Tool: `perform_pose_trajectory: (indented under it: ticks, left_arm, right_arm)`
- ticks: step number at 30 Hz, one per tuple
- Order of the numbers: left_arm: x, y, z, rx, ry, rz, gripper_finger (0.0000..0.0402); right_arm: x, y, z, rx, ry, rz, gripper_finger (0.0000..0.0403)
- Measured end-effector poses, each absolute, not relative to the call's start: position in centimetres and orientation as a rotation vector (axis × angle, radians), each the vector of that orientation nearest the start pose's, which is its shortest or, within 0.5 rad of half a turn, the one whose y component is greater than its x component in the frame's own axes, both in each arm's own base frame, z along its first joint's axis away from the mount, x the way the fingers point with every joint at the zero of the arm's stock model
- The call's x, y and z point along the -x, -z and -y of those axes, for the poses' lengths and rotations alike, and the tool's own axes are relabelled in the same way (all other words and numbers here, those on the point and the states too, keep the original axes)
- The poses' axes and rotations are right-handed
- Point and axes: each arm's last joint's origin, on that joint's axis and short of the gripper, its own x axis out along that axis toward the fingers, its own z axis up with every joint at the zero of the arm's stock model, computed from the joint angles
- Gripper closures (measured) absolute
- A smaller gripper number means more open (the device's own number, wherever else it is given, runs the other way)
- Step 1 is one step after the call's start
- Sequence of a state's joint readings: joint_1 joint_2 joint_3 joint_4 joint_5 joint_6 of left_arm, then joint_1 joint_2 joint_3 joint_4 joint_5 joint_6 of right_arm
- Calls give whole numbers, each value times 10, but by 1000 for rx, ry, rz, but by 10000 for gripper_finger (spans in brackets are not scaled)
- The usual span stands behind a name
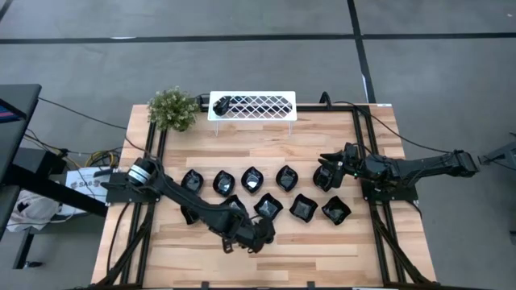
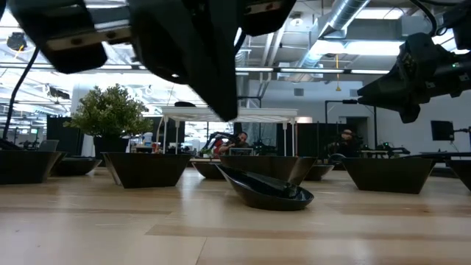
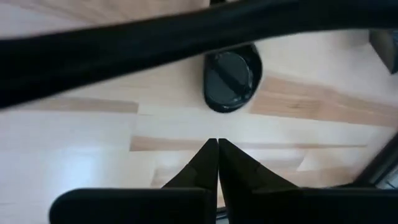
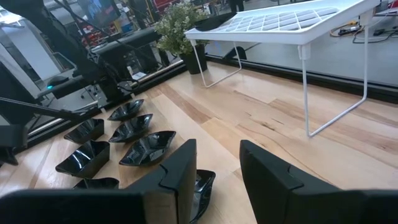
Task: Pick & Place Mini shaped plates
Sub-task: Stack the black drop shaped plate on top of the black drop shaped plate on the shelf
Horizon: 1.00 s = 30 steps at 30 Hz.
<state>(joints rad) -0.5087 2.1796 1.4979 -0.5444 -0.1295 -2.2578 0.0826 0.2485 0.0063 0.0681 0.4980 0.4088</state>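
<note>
On the wooden table (image 1: 339, 250), the mini shaped plates (image 1: 252, 180) lay in 2 rough rows across the middle: 5 in the far row and about 3 clear of the arm in the near row, with 2 more dark dishes partly hidden beneath the left arm. The left arm reached in from the left edge and across the near part of the table, ending at the left gripper (image 1: 260, 235), which hung just nearer than the near row. Its fingers (image 3: 205, 163) were clenched tight together with nothing between them, and its wrist view looked down on a rounded leaf-like plate (image 3: 231, 78) lying on the bare wood, apart from the fingertips. In the low view that same shallow dish (image 2: 266, 190) sat tilted on the boards in front of the others. The right gripper (image 1: 332, 167) hovered over the right end of the far row, its jaws released and spread with no plate between them; a dish (image 4: 200, 188) showed just under its left finger. At the far edge stood the white lattice rack (image 1: 252, 106), with a small potted plant (image 1: 172, 109) just to its left.
</note>
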Motion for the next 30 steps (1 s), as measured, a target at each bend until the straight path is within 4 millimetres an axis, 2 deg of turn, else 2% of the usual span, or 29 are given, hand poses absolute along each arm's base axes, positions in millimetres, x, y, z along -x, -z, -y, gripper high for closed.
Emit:
perform_pose_trajectory:
  ticks: [6,14,30]
  left_arm:
    - [-381,-118,200,1566,-1050,-876,389]
    - [-372,-107,199,1534,-1079,-880,389]
    - [-376,-108,195,1466,-1045,-757,389]
  right_arm:
    - [-109,-152,5,-352,442,-81,284]
    - [-109,-152,5,-352,442,-81,284]
    - [-109,-152,5,-352,441,-81,284]
